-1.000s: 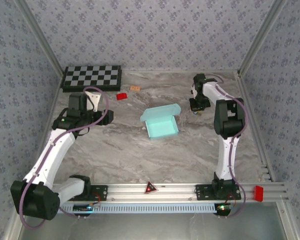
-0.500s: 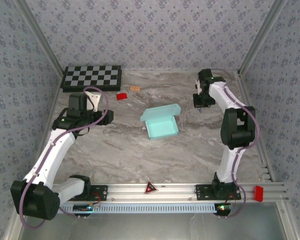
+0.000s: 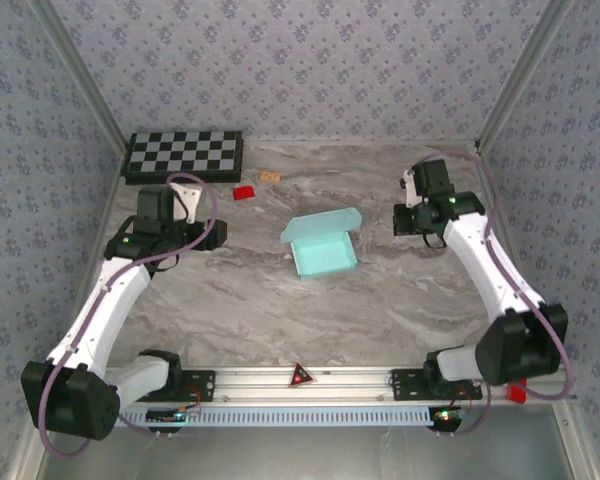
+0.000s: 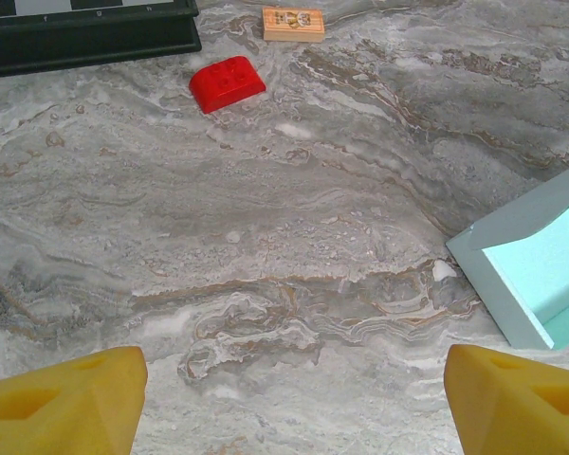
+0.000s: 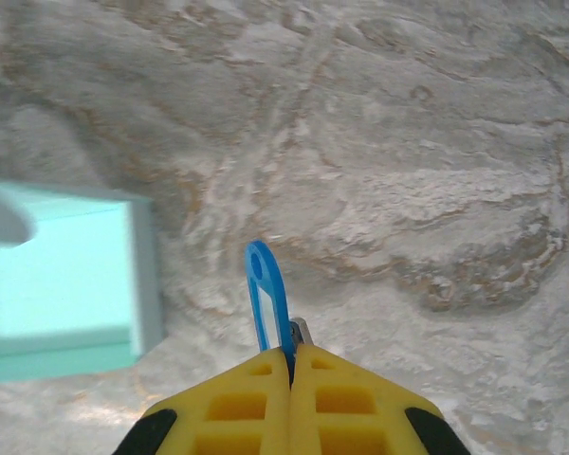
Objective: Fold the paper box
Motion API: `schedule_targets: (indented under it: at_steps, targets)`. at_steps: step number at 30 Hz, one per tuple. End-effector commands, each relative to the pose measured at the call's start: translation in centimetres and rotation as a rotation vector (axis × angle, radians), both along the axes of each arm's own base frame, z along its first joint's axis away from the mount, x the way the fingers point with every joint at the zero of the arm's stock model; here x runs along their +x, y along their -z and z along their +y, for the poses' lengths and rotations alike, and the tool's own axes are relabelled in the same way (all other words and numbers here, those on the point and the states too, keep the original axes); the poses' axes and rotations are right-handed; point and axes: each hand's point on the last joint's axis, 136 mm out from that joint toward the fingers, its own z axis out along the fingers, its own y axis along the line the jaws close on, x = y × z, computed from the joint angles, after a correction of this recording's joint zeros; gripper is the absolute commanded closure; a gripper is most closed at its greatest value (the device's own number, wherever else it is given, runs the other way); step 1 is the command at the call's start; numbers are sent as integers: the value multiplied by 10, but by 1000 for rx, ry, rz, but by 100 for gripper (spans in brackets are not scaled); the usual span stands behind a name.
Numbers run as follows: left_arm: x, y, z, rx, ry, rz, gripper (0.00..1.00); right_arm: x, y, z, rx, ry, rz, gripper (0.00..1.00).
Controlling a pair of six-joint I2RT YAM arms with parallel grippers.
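Top view: a black-and-white checkerboard [image 3: 185, 155] lies at the upper left of the grey-veined marble tabletop [image 3: 380, 290], close to the patterned wallpaper wall [image 3: 300, 70]. To its right, apart from each other, sit a small red block [image 3: 243, 192] and, slightly higher and further right, a tan tile [image 3: 270, 176]. Along the bottom of the frame runs an aluminium rail [image 3: 360, 378] bearing a red triangular marker [image 3: 300, 376] at centre and a red tab [image 3: 517, 388] at lower right. Right wrist view: a narrow blue loop [image 5: 266, 294] rises at lower centre over bare marble.
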Motion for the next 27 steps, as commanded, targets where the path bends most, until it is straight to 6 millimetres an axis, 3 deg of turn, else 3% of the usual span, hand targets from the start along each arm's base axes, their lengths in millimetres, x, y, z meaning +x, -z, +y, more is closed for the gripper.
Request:
schedule_targets:
  at_steps: [1, 7, 18, 27]
  targets:
    - [0, -3, 1, -9, -3, -6, 18, -21, 0, 24, 64, -59, -14, 100]
    - [1, -2, 0, -14, -3, -2, 18, -36, 4, 62, 85, -168, -89, 100]
    - [1, -1, 0, -15, -2, 0, 18, -31, 33, 138, -21, -419, -277, 100]
    - [2, -1, 0, -15, -3, 3, 18, -20, 63, 159, -175, -473, -326, 100]
